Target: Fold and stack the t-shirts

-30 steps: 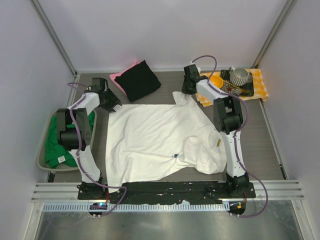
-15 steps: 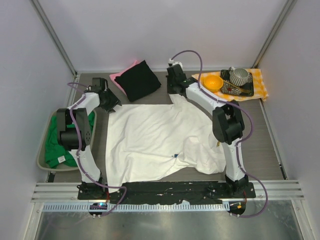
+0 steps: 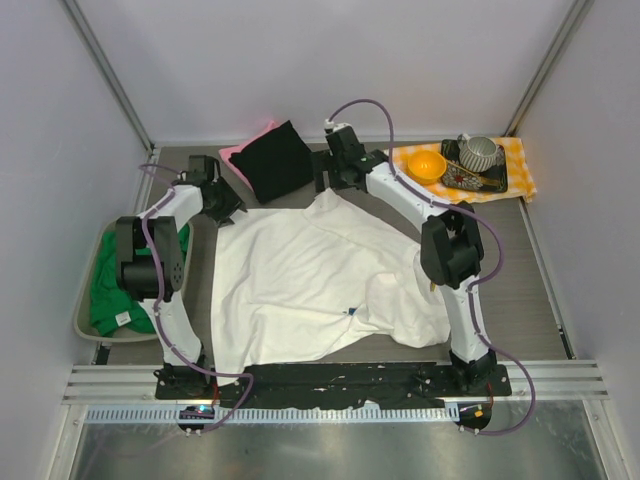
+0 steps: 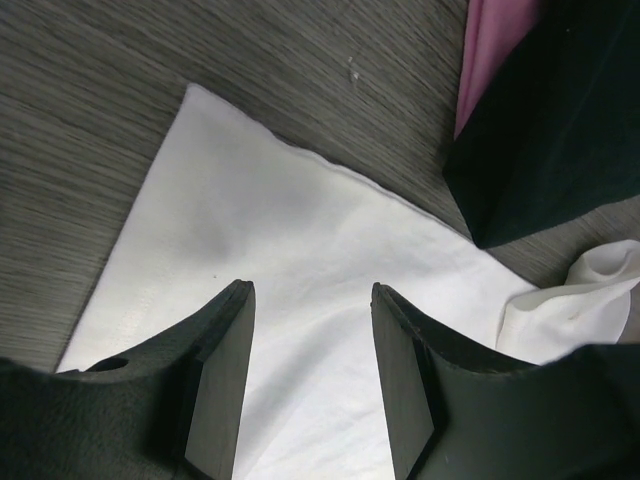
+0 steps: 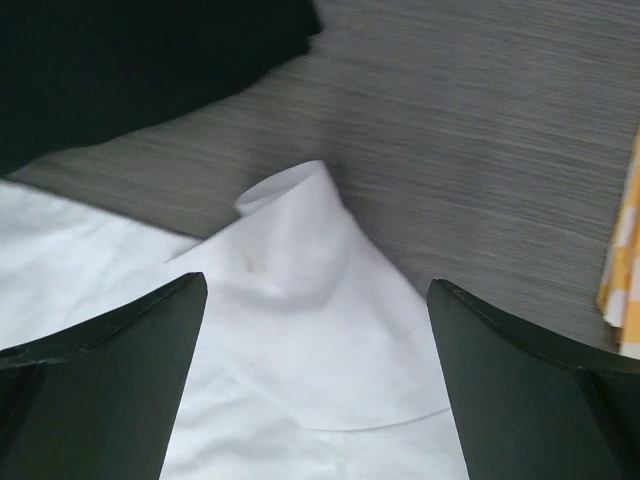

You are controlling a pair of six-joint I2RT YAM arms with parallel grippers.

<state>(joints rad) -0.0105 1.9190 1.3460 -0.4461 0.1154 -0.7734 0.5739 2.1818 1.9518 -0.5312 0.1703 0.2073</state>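
- My right gripper is spread wide and holds nothing; the white t-shirt peaks just below and ahead of it.
- My left gripper is parted and empty over that shirt's corner, with the black t-shirt ahead-right.

Top cam: fixed, high above & behind the arm bases, looks down and fwd over the whole table, from far off. L wrist cam: v. close to the surface, looks down past the left gripper at the far-left corner of the white t-shirt, w/ the black t-shirt upper right. R wrist cam: equally close, looks down past the right gripper at the shirt's raised far tip, w/ the checked cloth at the right edge. Both wrist views share the shirt's far edge & the black t-shirt; top cam covers all.
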